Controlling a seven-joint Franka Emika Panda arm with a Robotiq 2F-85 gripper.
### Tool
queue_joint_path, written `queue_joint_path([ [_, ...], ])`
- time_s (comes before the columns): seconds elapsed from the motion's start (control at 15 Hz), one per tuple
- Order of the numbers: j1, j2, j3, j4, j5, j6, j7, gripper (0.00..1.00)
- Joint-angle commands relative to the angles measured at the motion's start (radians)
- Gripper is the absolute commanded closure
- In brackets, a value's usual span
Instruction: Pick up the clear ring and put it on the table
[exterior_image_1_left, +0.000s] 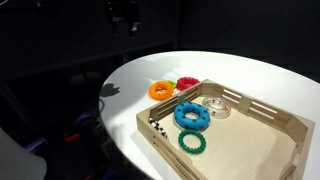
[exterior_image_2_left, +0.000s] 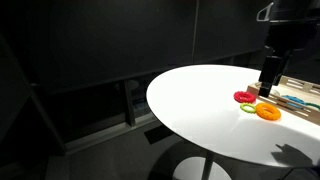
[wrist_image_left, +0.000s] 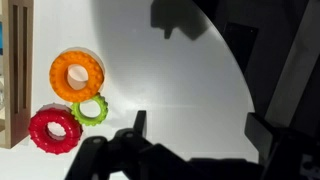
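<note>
The clear ring (exterior_image_1_left: 215, 104) lies faint and glassy inside the wooden slatted tray (exterior_image_1_left: 262, 112), near its far rail. The tray stands on the round white table (exterior_image_1_left: 250, 70), which also shows in the other exterior view (exterior_image_2_left: 200, 105) and the wrist view (wrist_image_left: 170, 80). My gripper (wrist_image_left: 200, 125) is open and empty. It hangs high above the bare table, apart from the tray; it shows in both exterior views (exterior_image_1_left: 124, 18) (exterior_image_2_left: 268, 78). The clear ring shows only as a sliver at the left edge of the wrist view.
A blue ring (exterior_image_1_left: 192, 116) and a green ring (exterior_image_1_left: 193, 142) lie in the tray. On the table beside the tray lie an orange ring (wrist_image_left: 77, 73), a small green ring (wrist_image_left: 90, 109) and a red ring (wrist_image_left: 55, 129). The tray's edge (wrist_image_left: 15, 70) is at the wrist view's left.
</note>
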Motion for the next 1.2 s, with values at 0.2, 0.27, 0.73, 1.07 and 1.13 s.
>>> queue_joint_path([
  [0.2,0.006,0.0,-0.006,0.002,-0.002,-0.001,0.002,0.0],
  [0.27,0.006,0.0,-0.006,0.002,-0.002,-0.001,0.002,0.0],
  [0.73,-0.01,0.013,-0.023,0.072,0.0,-0.026,0.014,0.0],
  [1.07,-0.032,0.039,-0.057,0.161,0.009,-0.055,0.014,0.0],
  [1.13,-0.04,0.047,-0.064,0.183,0.005,-0.067,0.018,0.0],
])
